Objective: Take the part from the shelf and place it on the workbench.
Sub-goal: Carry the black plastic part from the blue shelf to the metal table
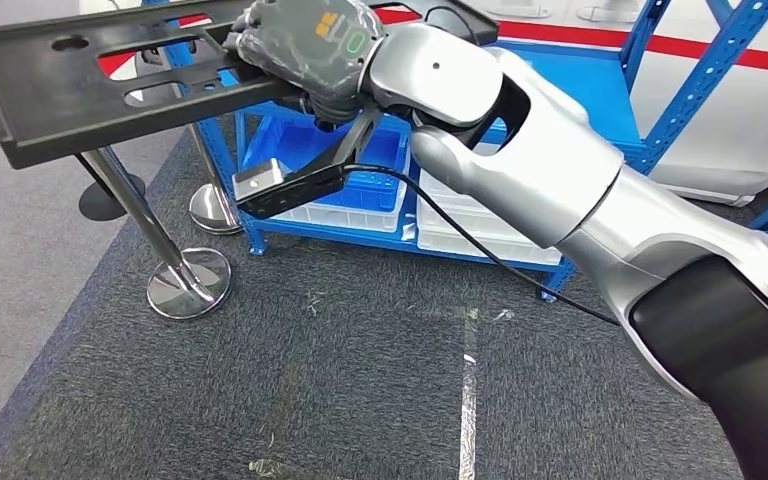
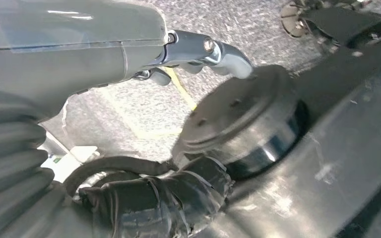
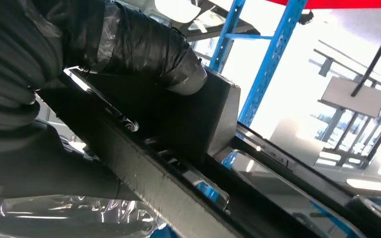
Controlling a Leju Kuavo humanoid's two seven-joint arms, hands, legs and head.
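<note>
Right hand (image 1: 305, 50) of mine is wrapped round the inner edge of the black part (image 1: 80, 85), fingers curled under its rim near one of the long slots, up at about twelve o'clock in my head view. My right wrist camera sees the same grip from below, with a dark taped finger (image 3: 144, 44) pressed against a raised block on the part (image 3: 198, 119). So the part is in the air, carried out in front of me above the grey carpet (image 1: 360, 380), and the blue shelf (image 1: 650, 60) with its blue bin (image 1: 360, 165) sits behind it toward one o'clock. I judge this a rigid moulded plastic panel: flat, stiff, not fragile, fairly light for its spread, but smooth enough to slip. Held at one edge it will want to sag and twist away from me, so a grip through a slot or over the rim, near the middle of its length, suits it best. Its long axis runs from nine o'clock toward one o'clock, the free end pointing to nine, the face up and roughly level. My left hand (image 2: 203, 52) hangs low over the carpet beside dark parts of my own body; I cannot tell whether its fingers are spread or curled. Two chrome stanchion bases (image 1: 188, 283) stand under the part.
</note>
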